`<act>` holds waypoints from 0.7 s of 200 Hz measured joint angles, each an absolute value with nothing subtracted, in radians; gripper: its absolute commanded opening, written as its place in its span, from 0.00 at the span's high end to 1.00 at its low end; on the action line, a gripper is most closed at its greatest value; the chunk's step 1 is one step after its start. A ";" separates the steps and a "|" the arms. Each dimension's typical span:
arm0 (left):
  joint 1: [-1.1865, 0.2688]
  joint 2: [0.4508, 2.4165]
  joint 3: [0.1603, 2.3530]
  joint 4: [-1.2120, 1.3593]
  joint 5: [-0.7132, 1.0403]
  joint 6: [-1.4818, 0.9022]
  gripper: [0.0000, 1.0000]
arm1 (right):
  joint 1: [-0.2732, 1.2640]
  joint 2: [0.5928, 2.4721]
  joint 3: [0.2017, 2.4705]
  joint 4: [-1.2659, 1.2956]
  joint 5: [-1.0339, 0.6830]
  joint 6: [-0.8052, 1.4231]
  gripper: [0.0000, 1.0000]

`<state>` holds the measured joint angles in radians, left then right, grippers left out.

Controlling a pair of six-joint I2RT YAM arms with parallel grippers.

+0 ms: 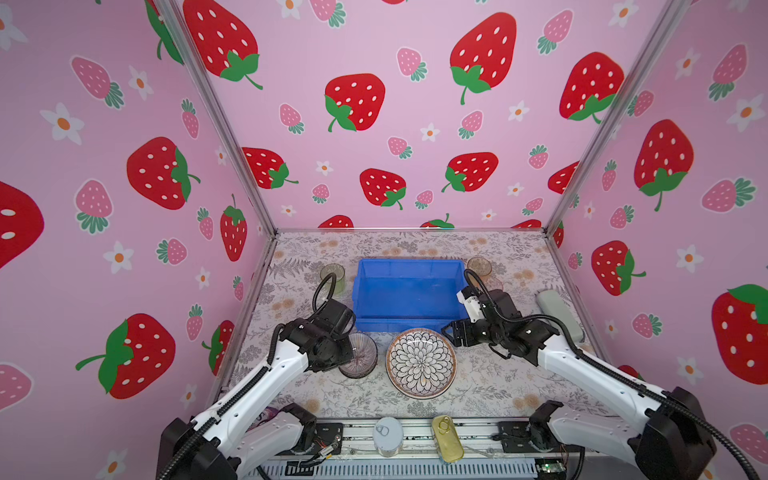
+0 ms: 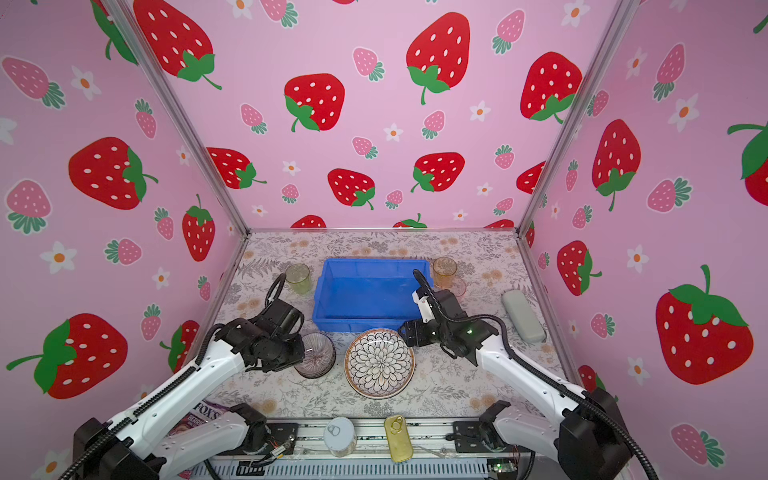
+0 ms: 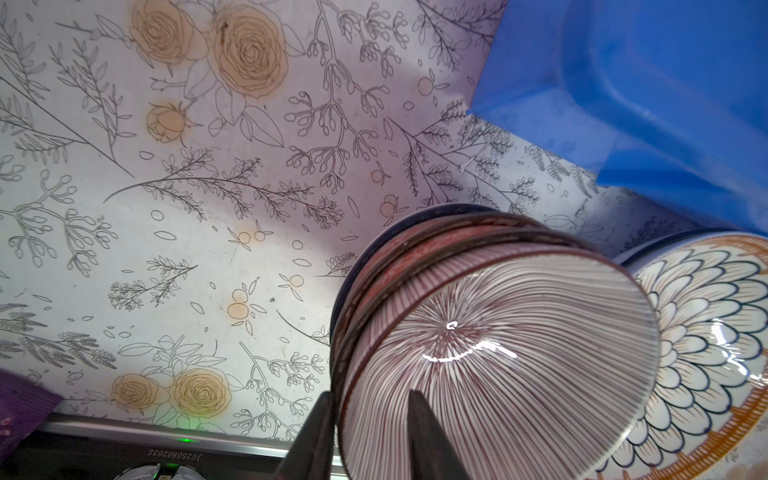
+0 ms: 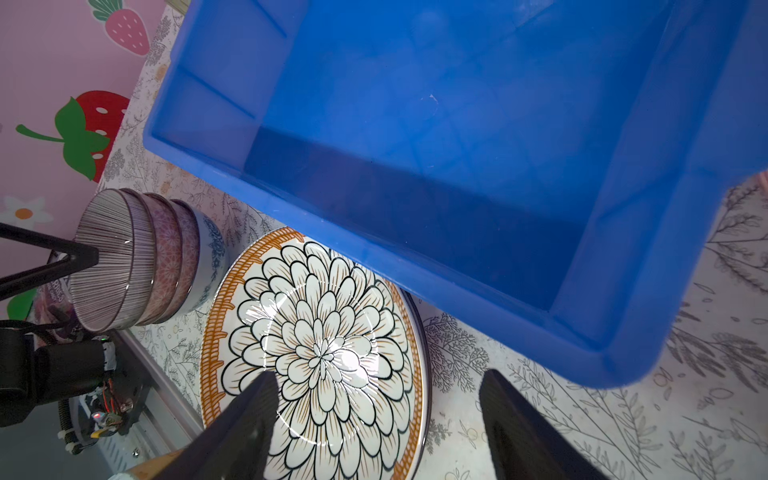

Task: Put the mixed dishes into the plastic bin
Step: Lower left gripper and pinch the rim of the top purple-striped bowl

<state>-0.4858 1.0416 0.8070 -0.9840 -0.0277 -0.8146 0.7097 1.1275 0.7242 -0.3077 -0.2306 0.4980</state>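
A nested stack of small bowls stands in front of the bin's left corner, with the purple-striped bowl on top. My left gripper straddles that bowl's near rim, one finger outside and one inside. A gap shows at the inner finger, so it is open. The petal-patterned plate lies beside the stack. My right gripper hovers open over the plate's right edge. The blue plastic bin holds nothing. Green, amber and pink tumblers flank it.
A grey case lies near the right wall. A silver round tin and a gold oval tin sit on the front rail. A purple candy bag lies at the front left. Strawberry-print walls close in three sides.
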 measured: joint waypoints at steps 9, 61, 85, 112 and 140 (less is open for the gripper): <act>-0.487 1.042 0.805 -0.985 -0.035 -0.815 0.72 | 0.710 1.127 0.724 -0.307 -0.231 0.498 0.21; -0.489 1.041 0.797 -0.983 -0.046 -0.817 0.74 | 0.710 1.133 0.724 -0.303 -0.233 0.498 0.21; -0.489 1.041 0.794 -0.983 -0.052 -0.817 0.77 | 0.710 1.133 0.724 -0.299 -0.234 0.498 0.21; -0.490 1.041 0.793 -0.983 -0.054 -0.817 0.79 | 0.710 1.137 0.724 -0.296 -0.234 0.498 0.21; -0.490 1.042 0.793 -0.984 -0.060 -0.817 0.81 | 0.710 1.140 0.724 -0.293 -0.234 0.498 0.21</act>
